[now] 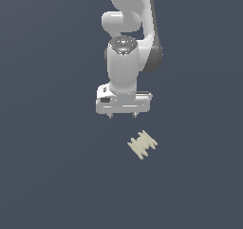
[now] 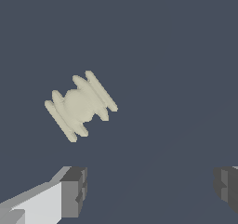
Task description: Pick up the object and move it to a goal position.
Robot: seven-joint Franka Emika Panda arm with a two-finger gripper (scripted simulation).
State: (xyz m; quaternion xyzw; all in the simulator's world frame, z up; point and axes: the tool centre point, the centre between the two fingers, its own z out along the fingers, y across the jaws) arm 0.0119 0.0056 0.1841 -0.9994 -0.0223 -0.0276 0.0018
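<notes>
The object [image 1: 142,144] is a small pale cream ribbed piece with several flat fins. It lies on the dark floor, a little toward the exterior view's right of the gripper and nearer the camera. My gripper [image 1: 122,115] hangs from the white arm, pointing down, with its jaws wide apart and nothing between them. In the wrist view the object [image 2: 80,105] lies tilted, beyond the two dark fingertips [image 2: 74,190] and off to the side of the gap. The gripper [image 2: 149,188] is apart from the object.
A plain dark grey-blue floor [image 1: 52,176] fills both views. The white arm [image 1: 126,28] rises behind the gripper. Nothing else shows.
</notes>
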